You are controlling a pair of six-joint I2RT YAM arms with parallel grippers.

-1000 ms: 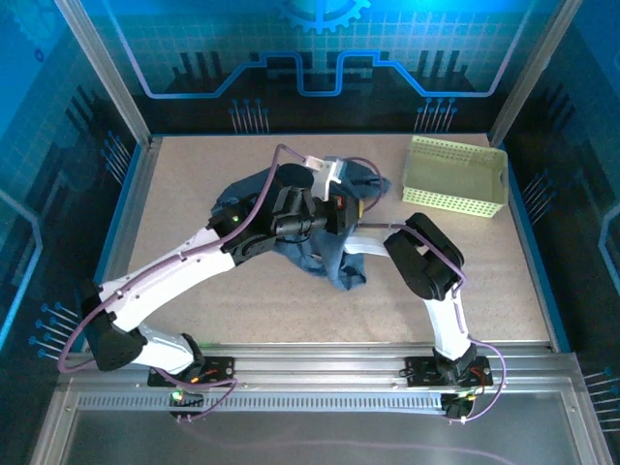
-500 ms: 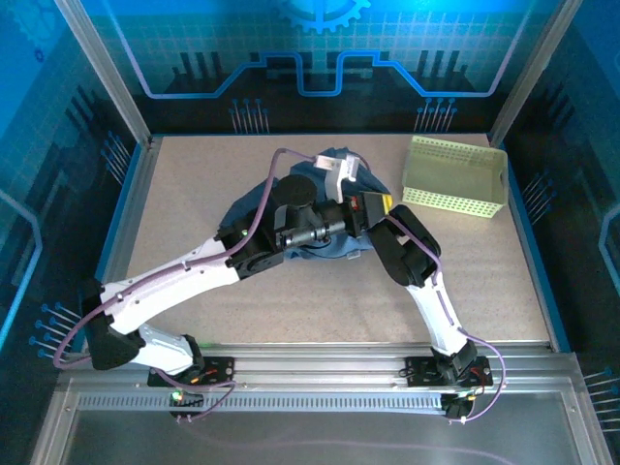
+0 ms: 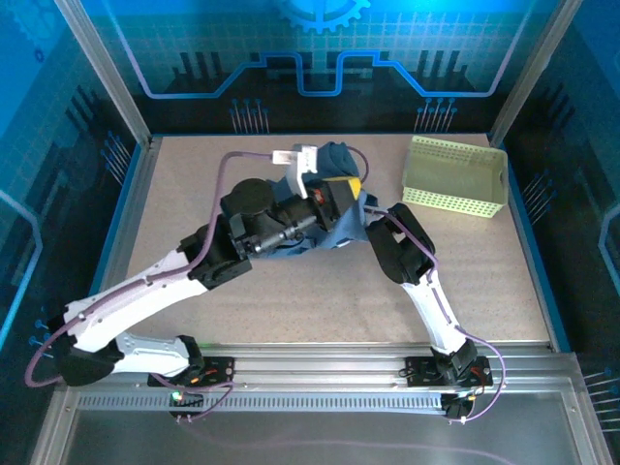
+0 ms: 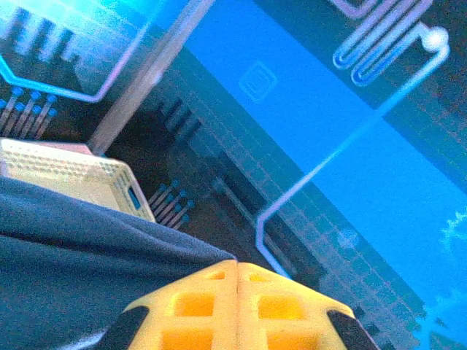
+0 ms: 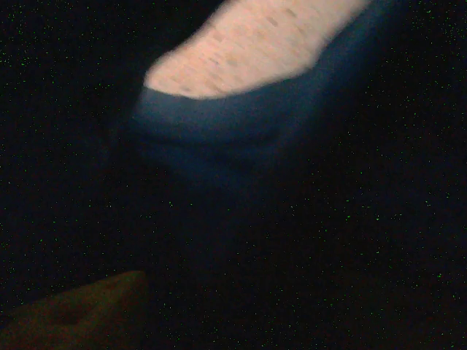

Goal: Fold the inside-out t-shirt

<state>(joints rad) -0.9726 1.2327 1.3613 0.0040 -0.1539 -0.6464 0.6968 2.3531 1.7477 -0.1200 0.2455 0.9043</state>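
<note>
Slate-blue shirt bunched at the upper centre of the surface, left of the basket.
Its soft fabric is wrinkled and heaped, one part raised in a peak. The left pincer is clenched, its yellow fingers pressed together where the shirt's edge runs into their tips. The right pincer sits under dark cloth, partly open.

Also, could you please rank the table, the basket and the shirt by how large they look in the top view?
1. Table: clearly the largest.
2 and 3. Basket and shirt: unsure. The shirt is bunched and the left arm covers much of it; what shows looks roughly basket-sized.
</note>
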